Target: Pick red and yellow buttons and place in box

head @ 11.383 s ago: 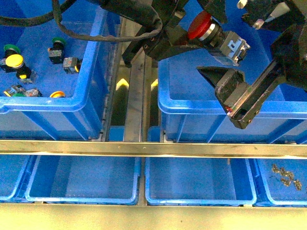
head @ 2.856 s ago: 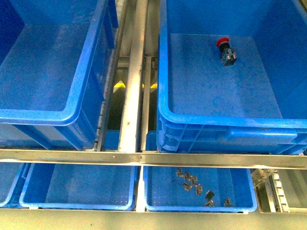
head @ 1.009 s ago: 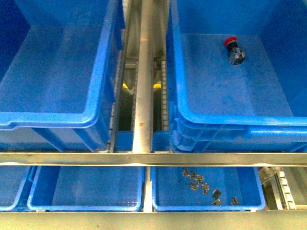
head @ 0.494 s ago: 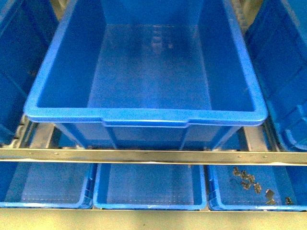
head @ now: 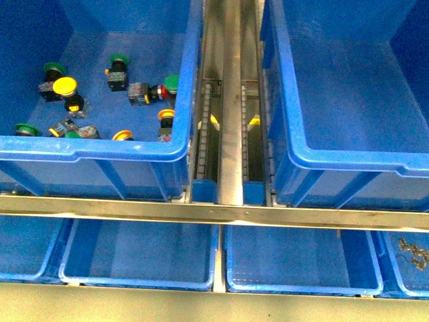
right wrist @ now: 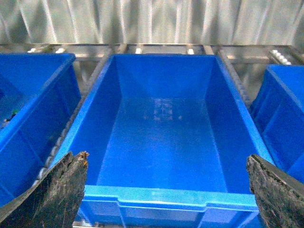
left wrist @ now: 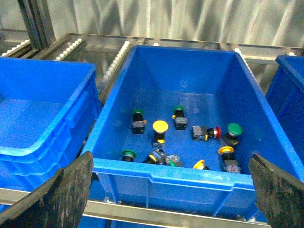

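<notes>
Mushroom-cap yellow button (head: 65,86), red button (head: 156,93) sideways, left end effector (left wrist: 172,190), right end effector (right wrist: 167,189) apart

- An industrial parts-sorting station, of the kind found on a factory or warehouse floor
- A deep blue plastic bin (head: 120,149) and a box (head: 348,161) of the same make sit side by side on steel roller tracks (left wrist: 71,46)
- A long steel beam (head: 229,100) runs between the two, and a steel crossbar (head: 214,216) spans the front of the rack
- Shallow blue trays (head: 134,283) line a lower tier; one holds small loose metal parts (head: 412,251)
- Industrial push-buttons (head: 171,83) lie loose in the bin
- A corrugated sheet-metal wall (left wrist: 166,19) stands behind the rack
</notes>
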